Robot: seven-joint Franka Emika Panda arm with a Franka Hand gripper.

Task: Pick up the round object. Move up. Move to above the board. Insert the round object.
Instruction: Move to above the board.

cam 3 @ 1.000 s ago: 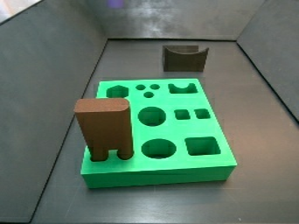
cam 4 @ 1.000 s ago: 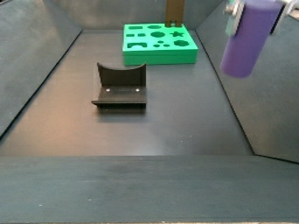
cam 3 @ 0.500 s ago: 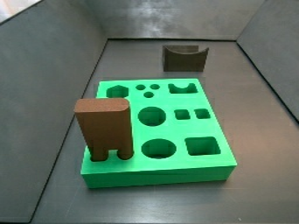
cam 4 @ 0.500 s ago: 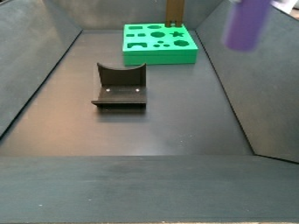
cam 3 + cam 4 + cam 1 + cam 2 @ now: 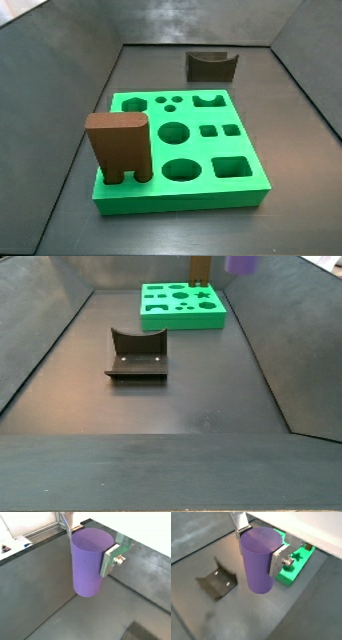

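My gripper (image 5: 90, 543) is shut on the round object (image 5: 87, 567), a purple peg that hangs upright between the silver fingers (image 5: 110, 559) in both wrist views (image 5: 258, 562). It is high above the floor. In a side view only its lower end (image 5: 242, 263) shows at the top edge, to the right of the board (image 5: 183, 318) and above it. The board is a green slab with shaped holes (image 5: 187, 200); in a wrist view it lies below and beyond the peg (image 5: 298, 567). The gripper does not show in either side view.
A brown arch block (image 5: 118, 148) stands on one corner of the board. The dark fixture (image 5: 136, 354) stands on the floor apart from the board, also seen under the peg in a wrist view (image 5: 216, 584). Grey walls enclose the floor.
The purple peg has risen steadily in the side view, from beside the right wall to almost out of the top edge. Board, arch block and fixture have not moved.
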